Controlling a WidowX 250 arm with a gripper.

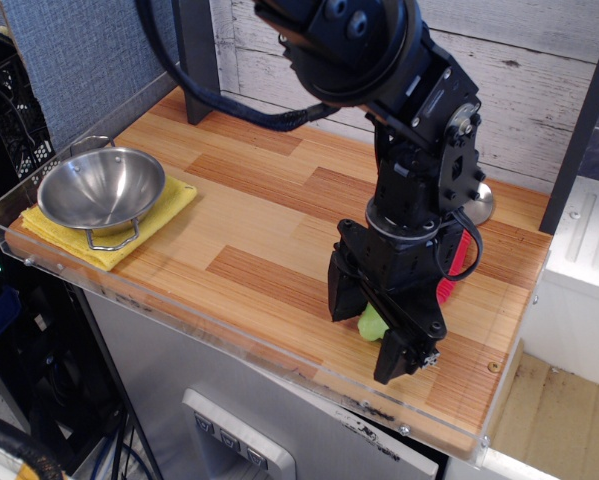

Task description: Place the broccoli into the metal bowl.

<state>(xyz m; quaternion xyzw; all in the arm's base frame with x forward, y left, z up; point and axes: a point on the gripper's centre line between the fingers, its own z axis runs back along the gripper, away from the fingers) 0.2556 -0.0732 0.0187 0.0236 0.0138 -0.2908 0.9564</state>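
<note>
The broccoli (371, 322) lies on the wooden worktop (259, 225) near its front right edge, and only a sliver of light green shows between the two black fingers of the gripper (377, 325). The jaws stand apart, one on either side of the floret; whether their pads touch it cannot be told, since the arm covers most of it. It looks like a small moulded toy, so it is probably light and fairly stiff, with a bumpy head that gives some purchase and a smoother stalk that could slip. The surest hold would likely be across the rounded head, or where head meets stalk, with the jaws low enough that the piece does not squirt out as they close.

Just behind the gripper, a red-handled spoon (466, 256) lies mostly hidden by the arm, its metal bowl end peeking out toward the back wall; it is near enough that a wide sweep could nudge it.

Well apart, at the far left end of the worktop, the metal bowl (101, 190) sits empty on a folded yellow cloth (169, 205). The broccoli is not yet lifted.
</note>
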